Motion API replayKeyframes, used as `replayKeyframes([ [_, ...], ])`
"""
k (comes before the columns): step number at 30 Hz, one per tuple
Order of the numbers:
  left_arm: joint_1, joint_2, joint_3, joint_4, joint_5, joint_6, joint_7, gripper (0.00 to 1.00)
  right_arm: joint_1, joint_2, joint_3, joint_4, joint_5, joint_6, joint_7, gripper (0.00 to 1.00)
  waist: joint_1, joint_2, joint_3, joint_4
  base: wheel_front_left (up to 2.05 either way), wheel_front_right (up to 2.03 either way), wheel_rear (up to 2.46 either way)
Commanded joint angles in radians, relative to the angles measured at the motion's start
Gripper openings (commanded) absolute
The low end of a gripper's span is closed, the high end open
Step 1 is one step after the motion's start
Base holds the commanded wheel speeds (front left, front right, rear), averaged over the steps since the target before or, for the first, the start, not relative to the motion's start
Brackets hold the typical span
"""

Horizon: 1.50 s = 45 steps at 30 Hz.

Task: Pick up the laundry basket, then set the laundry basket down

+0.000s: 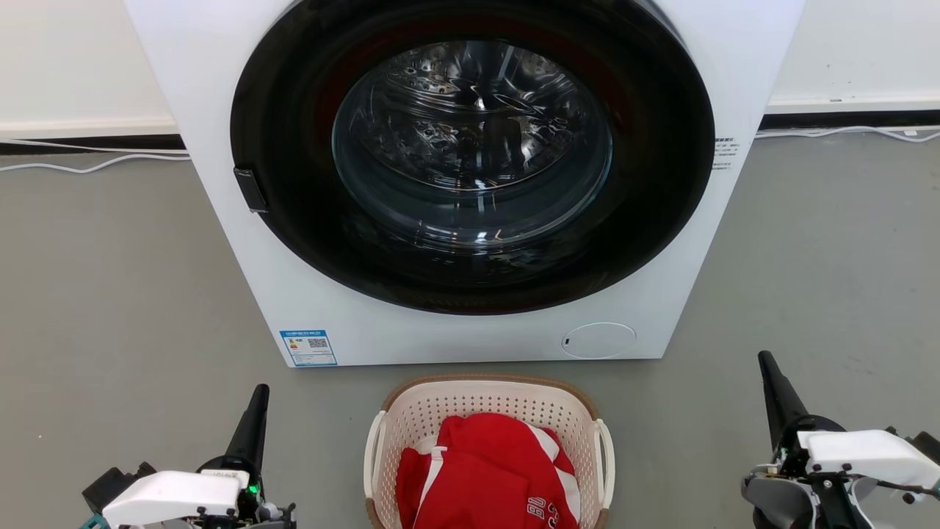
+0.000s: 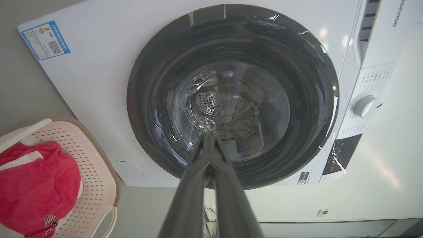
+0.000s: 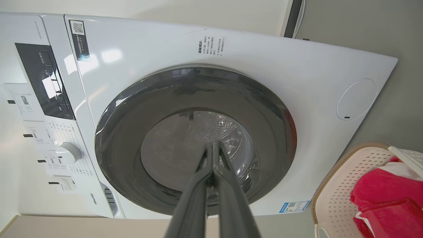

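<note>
White enamel around a dark round door: the washing machine (image 1: 220, 110) stands ahead on the grey floor (image 1: 110, 294). The laundry basket (image 1: 485, 404) sits on that floor just before the machine's foot, with a red garment (image 1: 485, 470) heaped inside. Its left loop handle (image 1: 374, 455) and right loop handle (image 1: 606, 455) each face one arm. The basket lies between the two claws, inward of both. The left claw (image 1: 258, 400) looks nearer to it, and the right claw (image 1: 769, 371) stands further out. Both are pinched fully closed, hold nothing, and point at the machine rather than the basket. The head view's lower edge cuts the basket, so its long axis probably runs front-to-back, though I cannot be sure.
</note>
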Motion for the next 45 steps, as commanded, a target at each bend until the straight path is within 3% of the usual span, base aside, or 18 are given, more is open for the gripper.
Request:
replayKeyframes([
  [1, -0.054, 0.013, 0.033, -0.034, -0.032, -0.006, 0.010, 0.00, -0.011, -0.003, 0.010, -0.039, 0.034, 0.007, 0.013, 0.00, 0.0000, 0.0000, -0.001, 0.001, 0.00, 0.00, 0.00],
  [13, -0.056, 0.015, 0.047, -0.041, -0.151, -0.006, 0.043, 0.00, -0.007, 0.002, -0.007, -0.051, 0.151, 0.007, 0.046, 0.00, 0.0000, 0.0000, -0.004, 0.006, 0.00, 0.00, 0.00],
  [45, -0.056, 0.015, 0.046, -0.042, -0.151, -0.006, 0.043, 0.00, -0.007, 0.002, -0.006, -0.051, 0.152, 0.007, 0.046, 0.00, 0.0000, 0.0000, -0.004, 0.006, 0.00, 0.00, 0.00],
])
